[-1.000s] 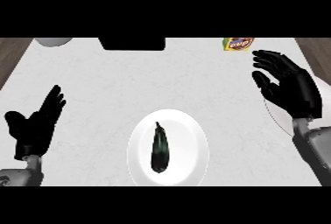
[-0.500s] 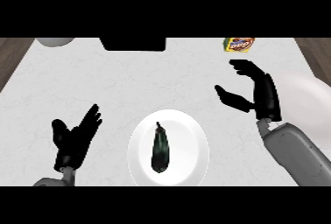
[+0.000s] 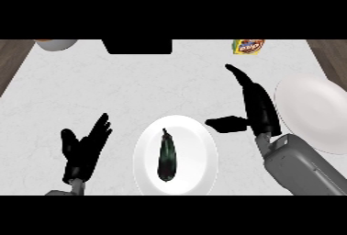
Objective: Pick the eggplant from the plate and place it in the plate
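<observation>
1. The eggplant [image 3: 166,156] lies lengthwise on the near plate [image 3: 196,137].
2. A second plate [image 3: 311,112] sits right, at the counter's [image 3: 136,87] edge.
3. The right hand [image 3: 254,108] is between the plates; the left hand [image 3: 85,149] is left of the near one.
4. A bowl [image 3: 55,44], dark box [image 3: 137,46] and packet [image 3: 248,47] line the far edge.

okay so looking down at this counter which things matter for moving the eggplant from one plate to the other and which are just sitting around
Part of the job:
eggplant, lying on the near plate
second plate at the right, bare
right hand, open, between the two plates
left hand, open, left of the near plate

Just lying about:
yellow packet at the far edge
white bowl at the far left corner
black block at the far edge
</observation>
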